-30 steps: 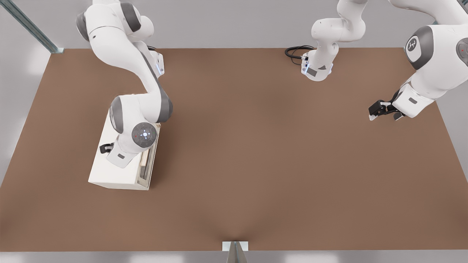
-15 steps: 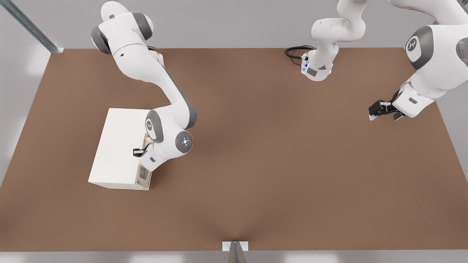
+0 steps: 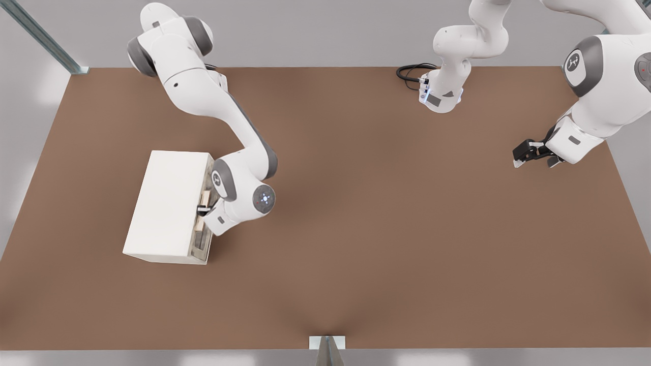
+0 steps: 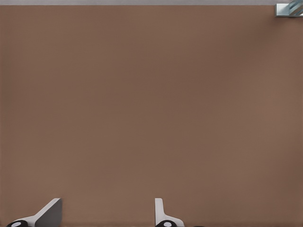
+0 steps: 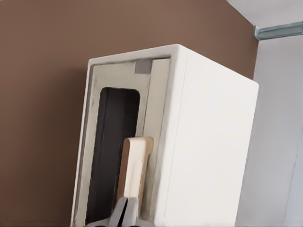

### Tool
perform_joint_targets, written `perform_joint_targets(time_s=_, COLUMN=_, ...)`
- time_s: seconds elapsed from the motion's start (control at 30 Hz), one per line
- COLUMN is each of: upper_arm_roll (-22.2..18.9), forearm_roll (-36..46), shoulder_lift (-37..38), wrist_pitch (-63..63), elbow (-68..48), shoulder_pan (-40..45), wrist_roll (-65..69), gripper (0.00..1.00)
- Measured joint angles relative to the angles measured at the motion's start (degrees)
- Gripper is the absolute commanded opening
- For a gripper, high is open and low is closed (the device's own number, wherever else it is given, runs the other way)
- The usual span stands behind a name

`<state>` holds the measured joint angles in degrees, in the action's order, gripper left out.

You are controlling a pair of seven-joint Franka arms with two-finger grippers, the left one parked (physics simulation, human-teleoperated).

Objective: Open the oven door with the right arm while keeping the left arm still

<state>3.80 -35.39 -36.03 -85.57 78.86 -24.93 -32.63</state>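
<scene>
Right arm (image 3: 224,109) is reached down across the desk (image 3: 381,229) so its gripper (image 3: 203,209) sits at the front face of the oven (image 3: 165,203), right on the oven door (image 5: 118,142). The door looks flush with the body, so not opened yet. The handle (image 5: 135,165) is a pale beige bar standing proud of the cream frame, directly ahead of the gripper and running away from it along the glass window. In the right wrist view the fingers (image 5: 124,213) appear drawn together at the near end of the bar. Whether they're actually pinching it or just closed against it, can't tell, since the contact is cut off at the frame edge. My read: the wrist is lined up along the bar because that's the only graspable feature, and a hold near the handle gives leverage to swing the door off the body. Risk: a weak pinch at the bar's end could slip once the pull starts. The oven's plain white side lies beside the gripper, with bare desk beyond.
</scene>
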Motion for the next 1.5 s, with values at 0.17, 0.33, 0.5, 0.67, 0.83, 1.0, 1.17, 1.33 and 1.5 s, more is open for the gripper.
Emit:
perform_joint_targets(time_s=0.17, upper_arm_roll=0.0, forearm_roll=0.0, shoulder_lift=0.1, wrist_pitch=0.1, elbow=0.2, shoulder_pan=1.0, wrist_roll=-1.9, gripper=0.02)
perform_joint_targets(time_s=0.33, upper_arm_roll=0.0, forearm_roll=-0.4, shoulder_lift=-0.1, wrist_pitch=0.0, elbow=0.9, shoulder_pan=1.8, wrist_roll=-3.3, gripper=0.02)
perform_joint_targets(time_s=0.5, upper_arm_roll=0.0, forearm_roll=-0.5, shoulder_lift=-0.5, wrist_pitch=-0.2, elbow=1.0, shoulder_pan=1.8, wrist_roll=-4.4, gripper=0.02)
perform_joint_targets(time_s=0.67, upper_arm_roll=0.0, forearm_roll=-0.5, shoulder_lift=-1.0, wrist_pitch=-0.3, elbow=1.0, shoulder_pan=1.8, wrist_roll=-5.2, gripper=0.02)
perform_joint_targets(time_s=0.83, upper_arm_roll=0.0, forearm_roll=-0.5, shoulder_lift=-1.4, wrist_pitch=-0.3, elbow=1.0, shoulder_pan=1.8, wrist_roll=-5.8, gripper=0.02)
perform_joint_targets(time_s=1.0, upper_arm_roll=0.2, forearm_roll=-0.3, shoulder_lift=-2.4, wrist_pitch=0.4, elbow=-0.2, shoulder_pan=-0.9, wrist_roll=-7.1, gripper=0.02)
perform_joint_targets(time_s=1.17, upper_arm_roll=0.1, forearm_roll=13.2, shoulder_lift=-7.8, wrist_pitch=-1.0, elbow=-14.8, shoulder_pan=-8.1, wrist_roll=-10.6, gripper=1.0)
perform_joint_targets(time_s=1.33, upper_arm_roll=1.0, forearm_roll=19.7, shoulder_lift=6.5, wrist_pitch=-2.8, elbow=-7.9, shoulder_pan=4.4, wrist_roll=-5.8, gripper=1.0)
perform_joint_targets(time_s=1.5, upper_arm_roll=-0.5, forearm_roll=28.1, shoulder_lift=26.9, wrist_pitch=-3.3, elbow=4.3, shoulder_pan=18.2, wrist_roll=3.0, gripper=1.0)
